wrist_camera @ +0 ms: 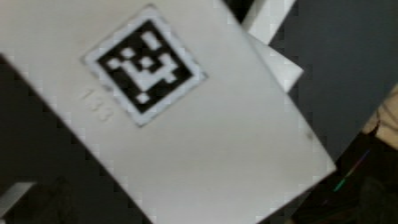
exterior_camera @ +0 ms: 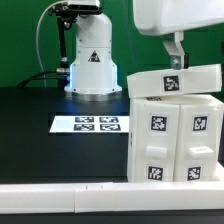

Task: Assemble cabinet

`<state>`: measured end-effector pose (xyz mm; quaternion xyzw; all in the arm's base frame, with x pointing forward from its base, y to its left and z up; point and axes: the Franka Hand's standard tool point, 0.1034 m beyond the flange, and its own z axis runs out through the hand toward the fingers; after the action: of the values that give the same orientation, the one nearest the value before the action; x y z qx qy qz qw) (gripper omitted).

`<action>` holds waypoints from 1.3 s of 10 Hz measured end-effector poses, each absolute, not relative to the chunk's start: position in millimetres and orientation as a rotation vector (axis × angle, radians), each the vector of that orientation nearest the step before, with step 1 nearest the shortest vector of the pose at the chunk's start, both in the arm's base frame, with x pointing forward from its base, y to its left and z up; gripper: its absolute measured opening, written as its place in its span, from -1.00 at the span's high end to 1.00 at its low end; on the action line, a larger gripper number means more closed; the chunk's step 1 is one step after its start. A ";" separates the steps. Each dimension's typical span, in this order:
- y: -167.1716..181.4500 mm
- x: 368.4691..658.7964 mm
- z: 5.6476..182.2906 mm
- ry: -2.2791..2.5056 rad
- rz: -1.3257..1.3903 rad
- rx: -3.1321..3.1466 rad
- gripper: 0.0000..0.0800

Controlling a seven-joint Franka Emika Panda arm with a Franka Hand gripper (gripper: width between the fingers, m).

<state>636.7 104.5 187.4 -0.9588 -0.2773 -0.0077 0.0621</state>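
The cabinet (exterior_camera: 172, 130) is seen standing at the exterior view's right, near the long white rail (exterior_camera: 70, 198), with a flat white panel (exterior_camera: 176, 80) laid tilted across its top. The gripper (exterior_camera: 176, 57) is placed directly over that panel, its tips at or just above it. The fingers are largely cut off, and the wrist view is filled by a tagged panel (wrist_camera: 178, 120); the jaws are fully open. The marker board (exterior_camera: 87, 124) lies left of the cabinet.

free: table around marker board (exterior_camera: 86, 124) | blocked: cabinet (exterior_camera: 176, 135), rail (exterior_camera: 60, 196)
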 end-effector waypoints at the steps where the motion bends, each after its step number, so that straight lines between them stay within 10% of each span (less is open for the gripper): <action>1: 104.0 636.7 187.2 -0.901 -0.027 -2.880 -0.99; 11: 80.8 628.3 158.0 -1.562 -0.063 -2.631 -0.99; 13: 80.4 628.1 157.0 -1.498 -0.058 -2.667 -0.43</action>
<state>628.1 80.4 157.0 -0.8710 -0.4892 -0.0190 0.0414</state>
